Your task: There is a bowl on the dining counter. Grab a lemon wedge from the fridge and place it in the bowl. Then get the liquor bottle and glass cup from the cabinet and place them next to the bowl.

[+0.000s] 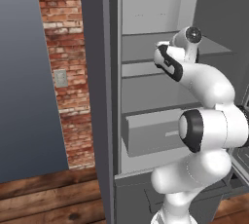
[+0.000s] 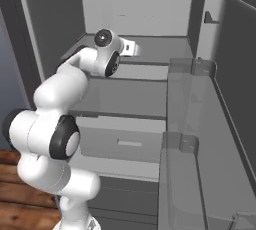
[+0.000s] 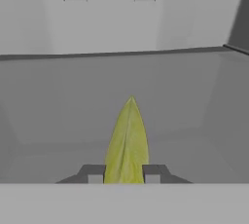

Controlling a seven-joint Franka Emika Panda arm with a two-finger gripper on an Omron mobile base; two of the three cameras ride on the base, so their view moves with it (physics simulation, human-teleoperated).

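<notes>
A yellow-green lemon wedge [image 3: 127,140] stands upright, point up, between the two dark fingertips [image 3: 95,173] of my gripper [image 3: 124,174], which is shut on it. Behind it lies a light grey shelf [image 3: 121,82] inside the fridge [image 1: 109,96], whose door stands open. My white arm [image 1: 204,86] reaches in at the level of the upper shelves, its hand [image 2: 127,48] over a shelf. The bowl, dining counter, liquor bottle, glass cup and cabinet are out of view.
The open fridge door [image 2: 200,139] with its grey bins stands to the right of the arm. A drawer [image 1: 151,138] sits below the shelves. A brick wall [image 1: 68,72] and a grey panel [image 1: 24,72] are to the left, above a wooden floor [image 1: 44,194].
</notes>
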